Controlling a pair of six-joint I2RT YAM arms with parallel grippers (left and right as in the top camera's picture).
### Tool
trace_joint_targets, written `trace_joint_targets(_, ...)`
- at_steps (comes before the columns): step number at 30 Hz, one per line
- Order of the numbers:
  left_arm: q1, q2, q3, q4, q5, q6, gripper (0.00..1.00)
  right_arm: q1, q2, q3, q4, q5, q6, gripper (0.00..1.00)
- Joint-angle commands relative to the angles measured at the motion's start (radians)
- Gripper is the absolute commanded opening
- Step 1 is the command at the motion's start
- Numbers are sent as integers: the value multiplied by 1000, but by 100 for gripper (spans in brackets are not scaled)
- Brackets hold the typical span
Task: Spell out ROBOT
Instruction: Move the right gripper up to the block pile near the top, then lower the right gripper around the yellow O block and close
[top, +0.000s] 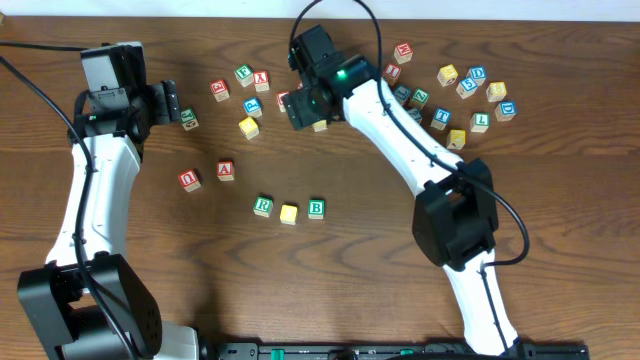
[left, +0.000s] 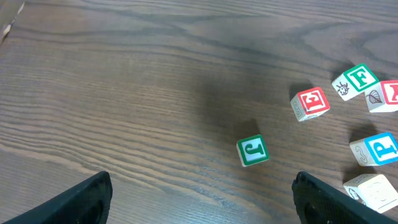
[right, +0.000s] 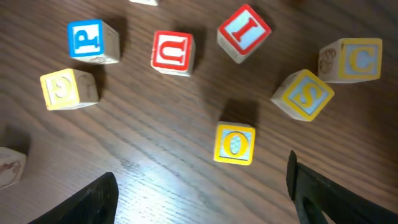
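Three blocks stand in a row at the table's middle: green R (top: 262, 206), a yellow block (top: 289, 213) and green B (top: 316, 208). My right gripper (top: 303, 110) (right: 200, 174) is open and empty above the upper middle of the table. A yellow O block (right: 234, 144) lies just ahead of its fingers, untouched. A blue T block (top: 441, 118) sits in the right cluster. My left gripper (top: 172, 103) (left: 202, 180) is open and empty, with a green J block (top: 188, 119) (left: 252, 151) just ahead of it.
Around the O lie red U (right: 172, 51), red I (right: 244, 32), blue P (right: 87, 40), yellow G (right: 65, 88), yellow S (right: 306, 94) and a C block (right: 351, 60). Red E (left: 310, 102) and green F (left: 356, 81) lie beyond the J. Red A (top: 226, 169) is left of the row.
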Motion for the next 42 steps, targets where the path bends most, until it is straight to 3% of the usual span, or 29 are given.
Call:
trace_joint_targets(1,5,11,-5,-1,-2,6,91,10,9,16,7,31,-15,82)
trace_joint_targets(11,5,11,-5,-1,-2,6,91,-11,38,16,7,31,-8,81)
trace_joint_targets(16,5,11,-5,-1,-2,6,91,-11,73,16,8,31,-3,73)
trace_joint_targets(25,5,11,-5,-1,-2,6,91,-11,91,16,16,32,-3,72)
trace_joint_targets(28,5,11,-5,-1,-2,6,91,-15,91,16,29,36,5,67)
trace_joint_targets(42,5,11,-5,-1,-2,6,91,-47,91,16,33,38,4,64)
